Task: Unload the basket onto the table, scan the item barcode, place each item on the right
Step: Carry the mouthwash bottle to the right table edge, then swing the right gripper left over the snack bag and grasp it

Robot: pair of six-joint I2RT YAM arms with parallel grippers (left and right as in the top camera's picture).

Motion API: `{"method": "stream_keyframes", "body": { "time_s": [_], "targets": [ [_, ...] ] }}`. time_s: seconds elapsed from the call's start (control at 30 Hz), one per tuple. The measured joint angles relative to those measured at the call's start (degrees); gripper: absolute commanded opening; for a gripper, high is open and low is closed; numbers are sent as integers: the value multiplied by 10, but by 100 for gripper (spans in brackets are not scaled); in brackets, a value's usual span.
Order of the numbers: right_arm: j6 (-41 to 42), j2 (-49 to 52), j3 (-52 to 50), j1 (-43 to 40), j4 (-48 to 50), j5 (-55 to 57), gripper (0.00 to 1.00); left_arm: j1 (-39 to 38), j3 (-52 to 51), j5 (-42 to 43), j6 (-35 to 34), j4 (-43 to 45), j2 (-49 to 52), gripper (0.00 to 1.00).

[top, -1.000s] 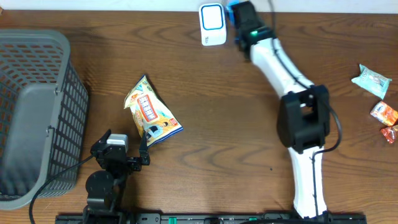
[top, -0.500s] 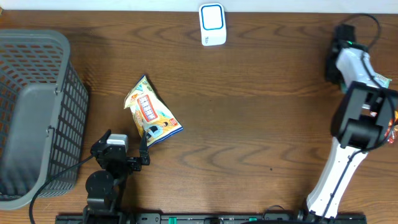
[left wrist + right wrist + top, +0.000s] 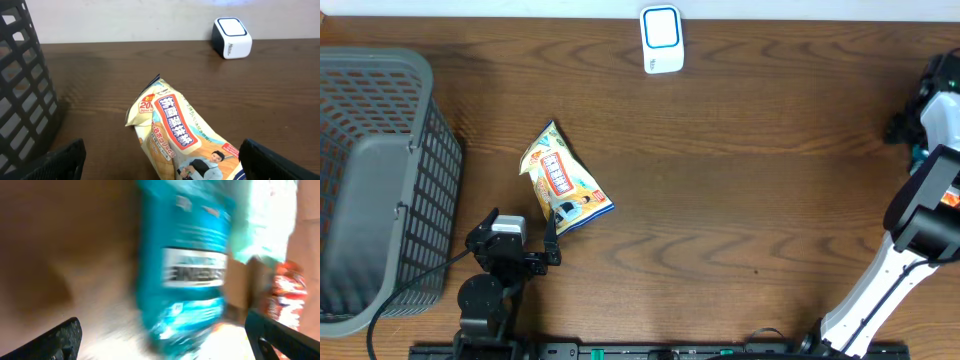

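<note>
Your right claw (image 3: 168, 336) stands wide apart over a blurred teal packet (image 3: 192, 275) at the table's right edge, well apart from the white scanner (image 3: 661, 40). Leave it there; you have just let it go. Your left claw (image 3: 167, 160), also apart, hovers over a yellow snack bag (image 3: 172, 132). The grey basket (image 3: 380, 70) shows nothing inside.

It looks like a mock shop checkout: a wooden table (image 3: 740, 200) carrying a white barcode scanner (image 3: 662, 40), with a grey shopping basket (image 3: 380, 68) and a snack packet (image 3: 563, 180) left of the scanner.
</note>
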Motion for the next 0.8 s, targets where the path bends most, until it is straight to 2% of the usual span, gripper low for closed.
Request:
{"method": "stream_keyframes", "body": {
  "time_s": [0.17, 0.3, 0.37, 0.5, 0.6, 0.8],
  "targets": [
    [23, -79, 23, 53, -17, -157, 99, 0, 0, 0, 0, 0, 0, 98],
    [44, -150, 41, 123, -30, -330, 99, 0, 0, 0, 0, 0, 0, 98],
    [49, -168, 47, 172, -37, -428, 99, 0, 0, 0, 0, 0, 0, 98],
    [54, -158, 44, 269, -42, -539, 99, 0, 0, 0, 0, 0, 0, 98],
    [57, -128, 38, 364, -42, -563, 99, 0, 0, 0, 0, 0, 0, 98],
    [63, -81, 27, 542, -7, -540, 99, 0, 0, 0, 0, 0, 0, 98]
  ]
}}
